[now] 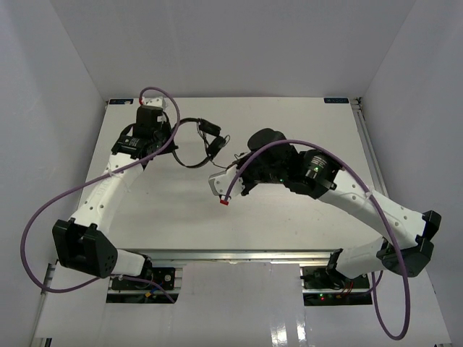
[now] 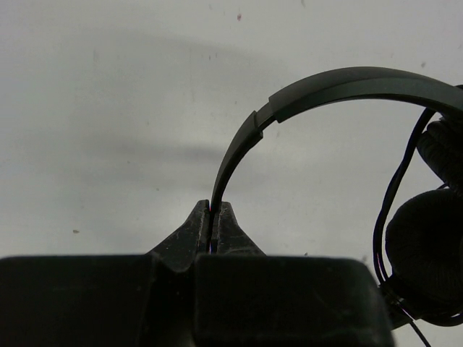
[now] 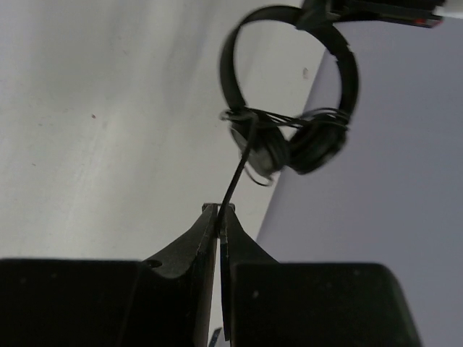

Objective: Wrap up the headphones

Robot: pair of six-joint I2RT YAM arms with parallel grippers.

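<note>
The black headphones [image 1: 194,144] are at the back middle of the table. Their thin headband [image 2: 325,87] arcs away from my left gripper [image 2: 215,207], which is shut on the band's middle. The two earcups [image 2: 427,246] hang together at the right of the left wrist view. The thin black cord [image 3: 242,163] is looped several times around the earcups [image 3: 289,144] and runs taut down into my right gripper [image 3: 226,210], which is shut on it. In the top view the left gripper [image 1: 168,121] is left of the headphones and the right gripper [image 1: 236,157] is right of them.
The white table [image 1: 159,217] has a metal rail at the front and right [image 1: 359,137]. Grey walls enclose it on three sides. Thick purple cables [image 1: 43,210] loop from both arms. A white part with a red tip [image 1: 224,195] hangs under the right wrist.
</note>
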